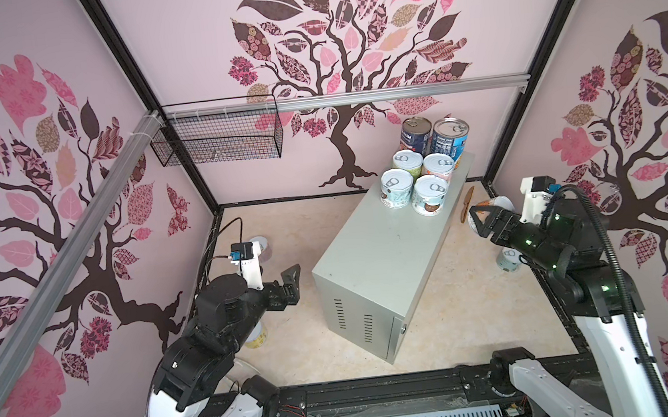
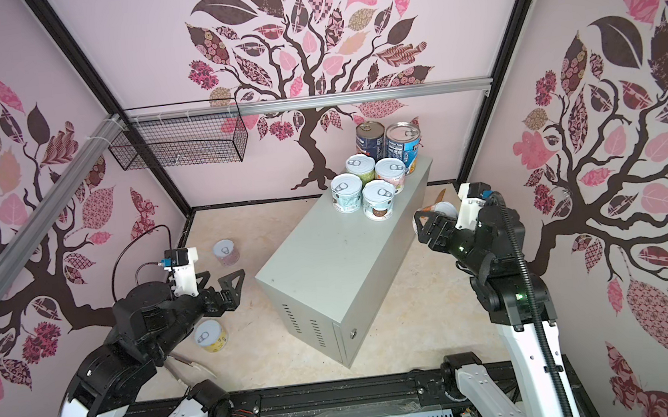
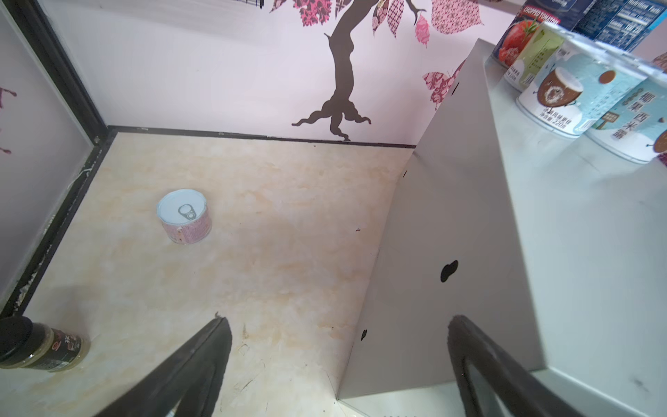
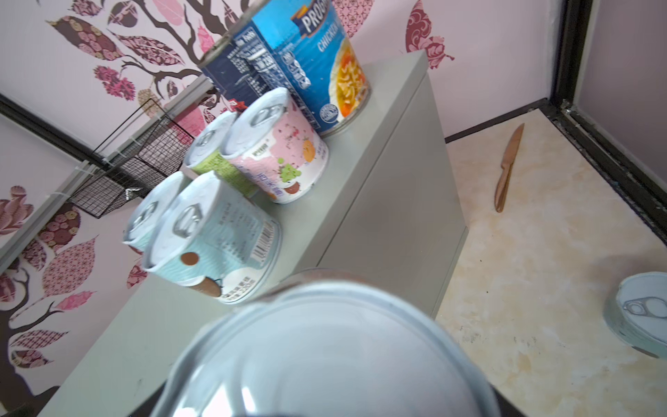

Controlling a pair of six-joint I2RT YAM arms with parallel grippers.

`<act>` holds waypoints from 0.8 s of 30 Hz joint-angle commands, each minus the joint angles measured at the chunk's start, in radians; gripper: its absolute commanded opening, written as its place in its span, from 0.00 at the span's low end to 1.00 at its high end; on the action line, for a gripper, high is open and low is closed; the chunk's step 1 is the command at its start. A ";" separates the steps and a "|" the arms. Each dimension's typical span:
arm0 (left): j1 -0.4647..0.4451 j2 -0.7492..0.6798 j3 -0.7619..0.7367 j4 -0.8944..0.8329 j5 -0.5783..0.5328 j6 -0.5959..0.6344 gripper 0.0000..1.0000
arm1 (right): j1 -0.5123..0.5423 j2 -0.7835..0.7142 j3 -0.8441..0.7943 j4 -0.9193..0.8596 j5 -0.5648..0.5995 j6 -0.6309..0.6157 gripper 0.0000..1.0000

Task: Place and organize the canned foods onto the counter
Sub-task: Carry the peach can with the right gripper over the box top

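My right fingers (image 1: 480, 220) are clamped on a short silver-lidded can (image 4: 325, 346), held up beside the right edge of the counter (image 1: 374, 255), I'd say to extend the two-wide rows of six cans (image 1: 430, 194) at its far end, tall blue ones rearmost. My left fingers (image 1: 291, 275) hang spread and empty above the floor (image 3: 288, 234), near the pink can (image 3: 184, 216) there.

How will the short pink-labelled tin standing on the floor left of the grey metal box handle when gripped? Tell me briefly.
The short pink-labelled tin looks rigid, with a sealed metal lid, so it probably won't crush. Upright and squat, it seems unlikely to tip when pushed. Knocked over, its round wall would likely roll on the smooth beige floor.
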State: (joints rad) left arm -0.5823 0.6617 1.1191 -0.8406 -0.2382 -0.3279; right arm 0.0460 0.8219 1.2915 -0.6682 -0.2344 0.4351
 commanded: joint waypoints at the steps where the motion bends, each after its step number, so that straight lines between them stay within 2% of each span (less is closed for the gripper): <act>1: -0.002 0.004 0.046 -0.022 -0.010 0.024 0.97 | 0.015 0.006 0.105 -0.017 -0.054 -0.023 0.66; 11: -0.002 0.020 0.051 -0.020 -0.006 0.025 0.97 | 0.032 0.043 0.206 -0.049 -0.110 -0.004 0.63; 21: -0.002 0.051 0.039 0.018 -0.012 0.035 0.97 | 0.037 0.128 0.289 -0.082 -0.124 -0.027 0.67; 24: -0.002 0.053 0.033 0.030 -0.006 0.036 0.97 | 0.038 0.162 0.312 -0.064 -0.159 -0.010 0.67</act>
State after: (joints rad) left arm -0.5823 0.7162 1.1416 -0.8463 -0.2420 -0.3080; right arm 0.0772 0.9737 1.5368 -0.7994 -0.3466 0.4221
